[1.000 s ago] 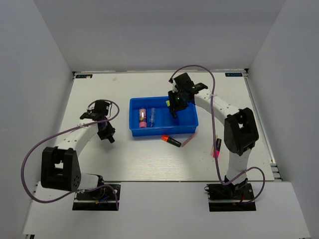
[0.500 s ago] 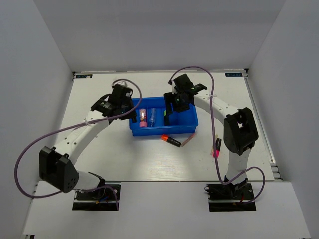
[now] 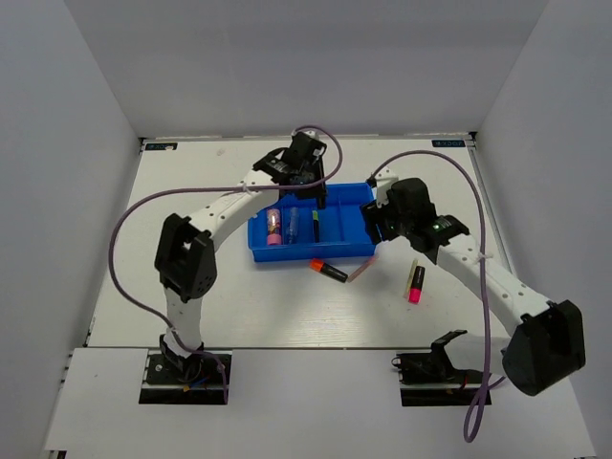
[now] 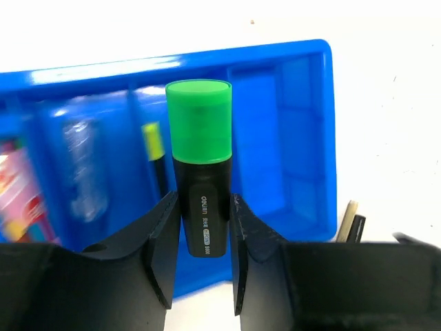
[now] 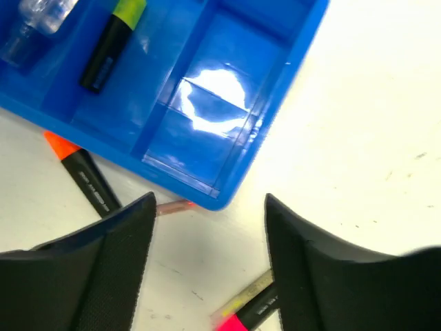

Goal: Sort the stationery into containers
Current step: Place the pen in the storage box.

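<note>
The bright-blue tray (image 3: 359,229) holds a pink tube (image 3: 273,227), a clear-blue tube (image 3: 294,225) and a yellow-ended marker (image 3: 316,224) in separate compartments. My left gripper (image 3: 318,198) hangs over the tray's far side, shut on a green-capped black marker (image 4: 201,179) held above the tray (image 4: 303,138). My right gripper (image 5: 208,203) is open and empty above the tray's front right corner (image 5: 220,196). An orange-ended marker (image 3: 328,271), a pale stick (image 3: 360,272) and a pink-ended marker (image 3: 416,284) lie on the table in front of the tray.
White walls close in the table on three sides. In the right wrist view the pink-ended marker (image 5: 251,310) lies just below my right fingers, and the orange-ended marker (image 5: 86,176) lies against the tray's front wall.
My left arm swung from the table's left side to above the tray. My right arm drew back out of the tray toward its front right corner, leaving the yellow-ended marker inside.
</note>
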